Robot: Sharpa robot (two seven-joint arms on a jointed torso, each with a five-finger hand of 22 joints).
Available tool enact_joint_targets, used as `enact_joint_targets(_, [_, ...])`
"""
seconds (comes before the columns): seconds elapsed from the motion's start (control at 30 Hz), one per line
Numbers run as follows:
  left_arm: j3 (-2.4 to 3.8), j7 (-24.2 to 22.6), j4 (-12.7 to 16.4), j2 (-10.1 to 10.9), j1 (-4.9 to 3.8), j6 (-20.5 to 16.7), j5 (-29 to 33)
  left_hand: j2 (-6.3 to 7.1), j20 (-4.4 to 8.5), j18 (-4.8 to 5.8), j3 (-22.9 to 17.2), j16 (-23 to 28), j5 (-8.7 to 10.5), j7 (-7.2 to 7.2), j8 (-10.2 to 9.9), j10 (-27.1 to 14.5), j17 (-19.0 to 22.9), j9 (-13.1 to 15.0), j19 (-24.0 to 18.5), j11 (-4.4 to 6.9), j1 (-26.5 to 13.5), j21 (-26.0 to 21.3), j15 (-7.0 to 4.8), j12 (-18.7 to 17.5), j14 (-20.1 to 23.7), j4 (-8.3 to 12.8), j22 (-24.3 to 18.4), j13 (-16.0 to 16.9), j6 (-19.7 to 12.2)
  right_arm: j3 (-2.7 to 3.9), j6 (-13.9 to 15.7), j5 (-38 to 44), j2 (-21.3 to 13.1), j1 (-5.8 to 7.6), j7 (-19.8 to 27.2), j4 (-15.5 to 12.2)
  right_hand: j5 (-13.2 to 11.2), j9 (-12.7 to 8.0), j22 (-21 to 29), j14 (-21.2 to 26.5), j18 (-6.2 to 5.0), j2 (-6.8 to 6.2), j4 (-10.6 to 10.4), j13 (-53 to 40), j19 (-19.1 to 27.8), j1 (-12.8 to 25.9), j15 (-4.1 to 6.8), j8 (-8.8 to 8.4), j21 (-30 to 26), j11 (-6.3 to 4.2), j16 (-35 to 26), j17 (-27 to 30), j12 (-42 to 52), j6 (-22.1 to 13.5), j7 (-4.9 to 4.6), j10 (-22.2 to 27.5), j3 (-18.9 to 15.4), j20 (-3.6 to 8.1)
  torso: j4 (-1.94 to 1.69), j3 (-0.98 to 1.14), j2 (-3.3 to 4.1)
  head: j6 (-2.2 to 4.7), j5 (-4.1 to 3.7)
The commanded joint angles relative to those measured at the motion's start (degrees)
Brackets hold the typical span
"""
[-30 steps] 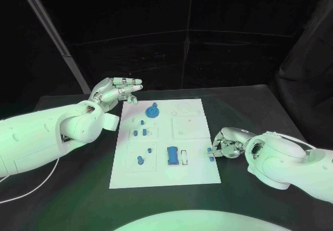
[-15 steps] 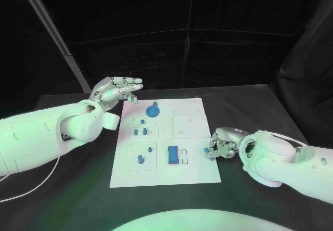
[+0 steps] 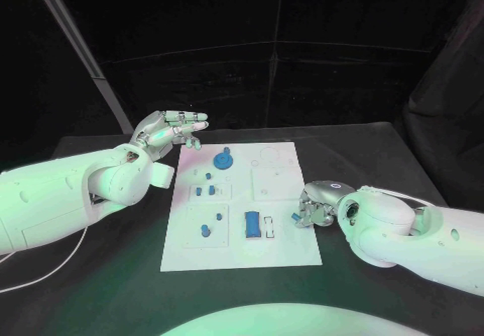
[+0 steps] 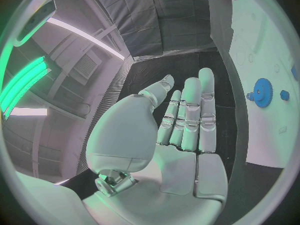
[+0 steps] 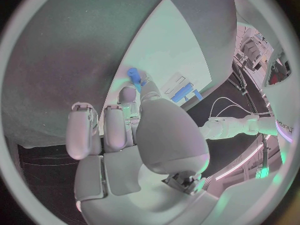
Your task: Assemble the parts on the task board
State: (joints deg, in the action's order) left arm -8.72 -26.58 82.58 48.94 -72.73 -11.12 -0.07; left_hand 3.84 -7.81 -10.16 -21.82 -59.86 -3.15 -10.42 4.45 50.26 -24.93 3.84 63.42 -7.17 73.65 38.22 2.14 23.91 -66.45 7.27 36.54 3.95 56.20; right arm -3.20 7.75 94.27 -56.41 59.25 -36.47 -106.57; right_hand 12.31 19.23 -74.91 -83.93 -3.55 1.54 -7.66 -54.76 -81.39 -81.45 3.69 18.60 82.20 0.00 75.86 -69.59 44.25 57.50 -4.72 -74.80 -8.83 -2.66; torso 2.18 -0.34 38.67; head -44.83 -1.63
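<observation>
White and flat, the task board [image 3: 242,210] lies at the centre of the frame on the black bench [image 3: 373,150], a rectangular plate with shallow recessed outlines that are hard to make out. Small blue parts sit on it: a round gear-shaped piece [image 3: 223,162] towards the upper middle, a rectangular block [image 3: 251,223] at lower centre, and several smaller pieces to the left of centre whose shapes cannot be resolved.

The right robot hand [image 3: 315,210] is at the board's right edge, at centre right of the frame. It is plainly visible to the left of its own white wrist housing in the head view. The right wrist view shows its fingertips pinching a small blue peg [image 5: 134,77] over the board's edge; the peg's lower end is covered by the fingers.

The left robot hand [image 3: 166,129] hovers at upper left, beyond the board's top left corner, holding nothing. The left wrist view shows its silver fingers [image 4: 190,112] extended straight and close together, thumb apart.
</observation>
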Motion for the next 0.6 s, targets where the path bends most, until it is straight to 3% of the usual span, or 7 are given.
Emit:
enact_joint_targets(0.03, [0.05, -0.03, 0.09, 0.06, -0.07, 0.74, 0.14, -0.39, -0.10, -0.33, 0.37, 0.15, 0.23, 0.02, -0.23, -0.55, 0.08, -0.03, -0.36, 0.03, 0.06, -0.26, 0.04, 0.17, 0.37, -0.03, -0.08, -0.07, -0.20, -0.38, -3.22, 2.42, 0.05, -0.38, -2.54, 0.30, 2.35, -0.26, -0.32, -2.48, 0.13, 0.20, -0.05, 0.05, 0.36, -0.14, 0.10, -0.40, -0.23, -0.04, -0.36, -0.06, -0.34, -0.01, -0.03, 0.26, 0.36, 0.05, 0.07, -0.01, -0.08, -0.03, 0.15])
enact_joint_targets(0.1, [0.05, -0.02, 0.10, 0.06, -0.06, 0.77, 0.14, -0.39, -0.10, -0.33, 0.37, 0.15, 0.23, 0.02, -0.23, -0.55, 0.08, -0.03, -0.36, 0.03, 0.06, -0.26, 0.04, 0.17, 0.37, -0.03, -0.08, -0.07, -0.20, -0.38, -2.43, 2.05, -0.02, -0.39, -2.82, 0.07, 6.25, -0.33, -0.52, -2.56, 0.16, 0.53, -0.57, -0.06, 0.21, 0.20, 0.21, -0.58, -0.13, -0.16, -0.20, -0.34, -0.28, 0.25, 0.13, 0.09, 1.00, 0.11, 0.10, 0.02, -0.05, -0.03, 0.21])
enact_joint_targets(0.2, [0.05, -0.01, 0.09, 0.05, -0.06, 0.79, 0.14, -0.39, -0.10, -0.33, 0.37, 0.15, 0.23, 0.02, -0.23, -0.55, 0.08, -0.03, -0.36, 0.03, 0.06, -0.26, 0.04, 0.17, 0.37, -0.03, -0.08, -0.07, -0.20, -0.38, -0.84, 0.25, -0.33, -0.39, -3.15, -0.45, 8.33, -0.49, -0.73, -2.62, 0.21, 0.95, -0.94, -0.02, 0.06, 0.14, 0.32, -0.96, -0.01, -0.22, -0.11, -0.51, -0.41, 0.26, 0.26, -0.01, 2.00, 0.19, 0.09, 0.05, -0.05, 0.03, 0.23])
enact_joint_targets(0.4, [0.04, 0.00, 0.01, -0.05, -0.02, 0.81, 0.14, -0.50, -0.12, -0.34, 0.59, 0.10, 0.23, 0.01, -0.20, -0.71, 0.19, -0.02, -0.31, 0.02, 0.13, -0.40, 0.05, 0.36, 0.42, -0.03, -0.19, -0.06, -0.20, -0.36, 4.01, -4.97, -1.16, -0.38, -2.96, -2.10, 7.43, -1.12, -1.11, -2.76, 0.29, 1.64, -0.96, -0.17, -0.22, -1.04, 0.39, -2.18, 0.20, -0.26, 0.25, -1.08, -0.43, 0.30, 0.22, -0.21, 5.57, 0.32, 0.01, 0.04, -0.04, 0.14, 0.27])
enact_joint_targets(0.6, [0.04, 0.00, -0.03, -0.17, 0.04, 0.82, 0.14, -0.55, -0.13, -0.34, 0.71, 0.08, 0.23, 0.01, -0.19, -0.80, 0.26, -0.02, -0.29, 0.02, 0.16, -0.47, 0.06, 0.46, 0.44, -0.04, -0.24, -0.06, -0.19, -0.34, 9.88, -10.15, -1.67, -0.36, -1.43, -3.70, 7.69, -1.65, -1.43, -2.87, 0.36, 0.38, -2.37, -0.53, -0.43, 0.61, 0.31, -3.20, 0.39, -0.16, 0.55, -1.54, -0.11, 0.94, 0.15, -0.73, 8.48, 0.22, -0.04, 0.01, -0.03, 0.13, 0.40])
